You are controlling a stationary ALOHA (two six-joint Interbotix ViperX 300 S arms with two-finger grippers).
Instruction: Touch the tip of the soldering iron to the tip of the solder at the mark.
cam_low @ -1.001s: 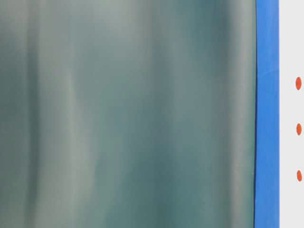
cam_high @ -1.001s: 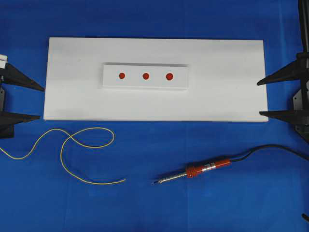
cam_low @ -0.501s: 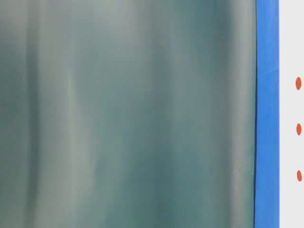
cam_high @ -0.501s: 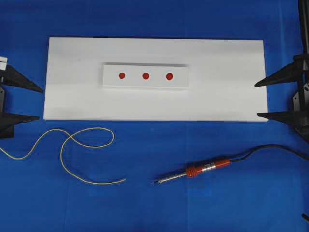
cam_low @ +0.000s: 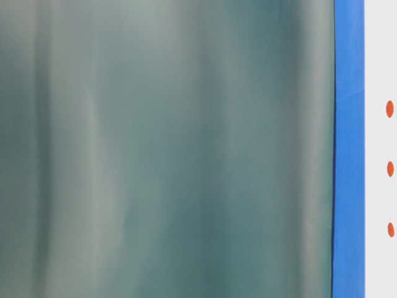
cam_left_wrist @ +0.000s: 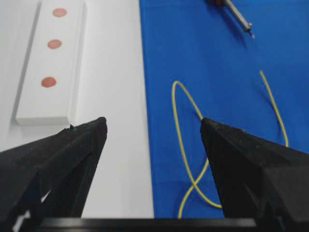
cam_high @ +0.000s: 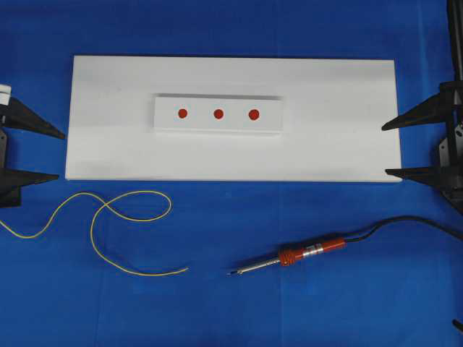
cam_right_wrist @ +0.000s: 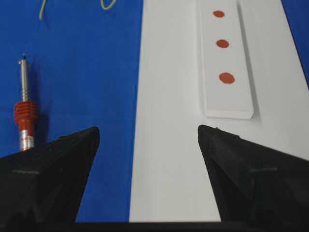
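1. On the blue counter [cam_high: 304,303], below the white board [cam_high: 340,108]: soldering iron [cam_high: 289,256] and solder [cam_high: 119,217], tips apart.
2. My left pincer [cam_high: 51,153] and right pincer [cam_high: 394,148]: both wide open, empty.

One soldering iron [cam_high: 304,253]; one solder wire [cam_high: 108,224]; three red marks [cam_high: 218,113]; two pincers [cam_high: 32,152].

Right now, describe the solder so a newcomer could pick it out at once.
Start at the big white board on the blue cloth; the solder lies on the cloth just below the board's left end. It is a very thin yellow wire, loosely looped, with one free end pointing toward the soldering iron. Unlike the iron's thicker black cord, it is yellow and hair-thin.
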